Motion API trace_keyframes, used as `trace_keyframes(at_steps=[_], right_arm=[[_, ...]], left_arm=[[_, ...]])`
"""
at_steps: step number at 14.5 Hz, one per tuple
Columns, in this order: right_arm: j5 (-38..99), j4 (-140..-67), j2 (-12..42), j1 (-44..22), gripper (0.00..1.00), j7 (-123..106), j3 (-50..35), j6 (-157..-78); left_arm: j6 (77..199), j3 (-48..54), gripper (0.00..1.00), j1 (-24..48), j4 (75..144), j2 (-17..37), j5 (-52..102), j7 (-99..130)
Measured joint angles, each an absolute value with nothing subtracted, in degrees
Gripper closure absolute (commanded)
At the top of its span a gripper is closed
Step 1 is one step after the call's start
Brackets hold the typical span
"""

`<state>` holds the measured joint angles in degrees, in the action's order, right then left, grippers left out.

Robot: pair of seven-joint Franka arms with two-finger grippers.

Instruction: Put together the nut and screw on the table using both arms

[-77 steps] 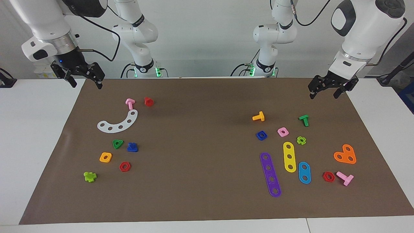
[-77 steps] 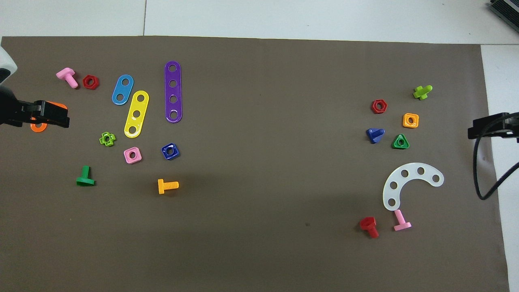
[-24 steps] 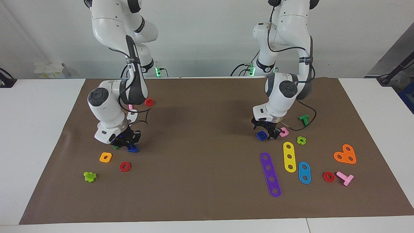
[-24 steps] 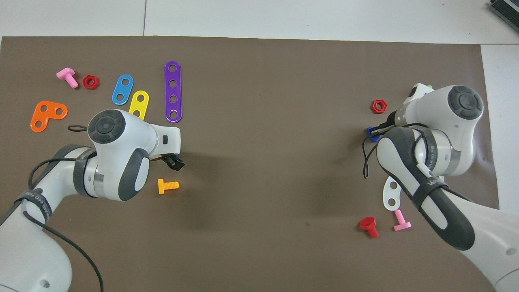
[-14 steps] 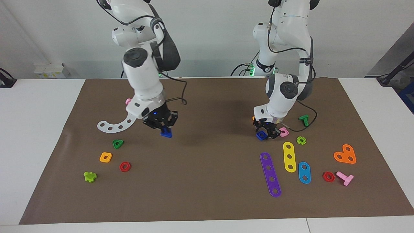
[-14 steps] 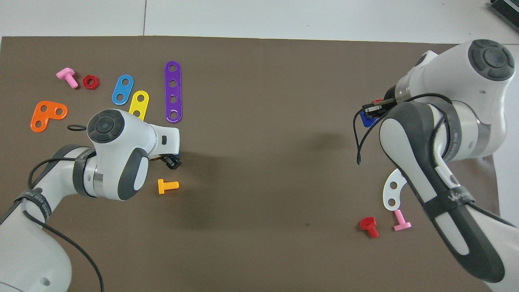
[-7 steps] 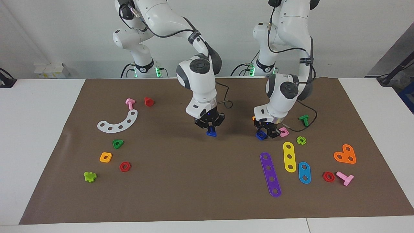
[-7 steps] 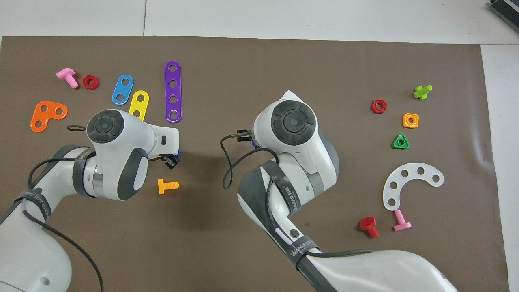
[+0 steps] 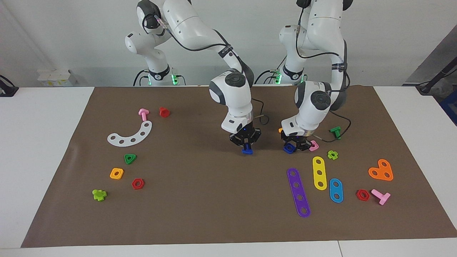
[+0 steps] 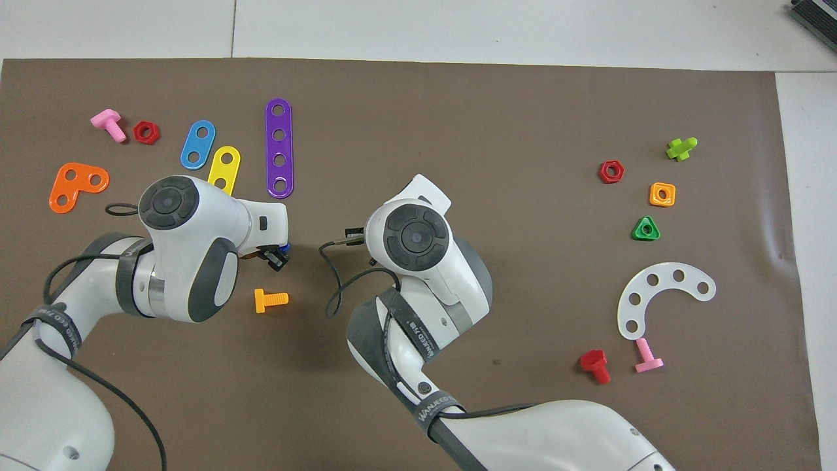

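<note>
Both hands grip: screw, nut.

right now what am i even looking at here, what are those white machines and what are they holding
Two white robot arms work at a table covered by a brown mat. One picture looks at them from across the table; the other looks down from above their end. Coloured toy nuts, bolts and strips with holes lie scattered on the mat. The right gripper hangs over the mat's middle, its jaws shut on a blue screw. The left gripper is down at a blue nut beside a pink nut, its jaws either side of it. The goal is to join nut and screw.
</note>
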<state>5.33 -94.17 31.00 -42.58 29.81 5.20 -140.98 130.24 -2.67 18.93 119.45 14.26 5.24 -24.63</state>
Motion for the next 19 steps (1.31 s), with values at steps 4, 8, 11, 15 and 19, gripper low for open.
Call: trace_keyframes(at_steps=[4, 8, 11, 15, 19], right_arm=[[5.05, -94.15, 33.22, -42.58, 1.00, 29.81, 5.21, -144.89], [4.23, -94.05, 33.35, -42.56, 0.93, 29.81, 5.27, -146.50], [4.08, -93.93, 33.35, -42.32, 0.00, 29.81, 5.38, -146.56], [3.40, -93.45, 33.28, -42.28, 0.00, 29.81, 5.95, -146.59], [3.29, -92.32, 26.96, -38.65, 0.00, 29.81, 7.17, -140.24]], left_arm=[[123.46, -2.95, 1.00, 16.88, 114.91, 14.26, 5.31, -20.73], [122.09, -2.89, 1.00, 16.48, 113.42, 14.26, 5.65, -14.01], [121.14, -2.32, 1.00, 16.90, 112.01, 14.27, 6.02, -4.25], [118.18, -1.99, 1.00, 17.51, 108.71, 14.38, 8.39, 3.72], [118.09, -1.73, 1.00, 20.31, 105.08, 15.73, 9.44, 13.71]])
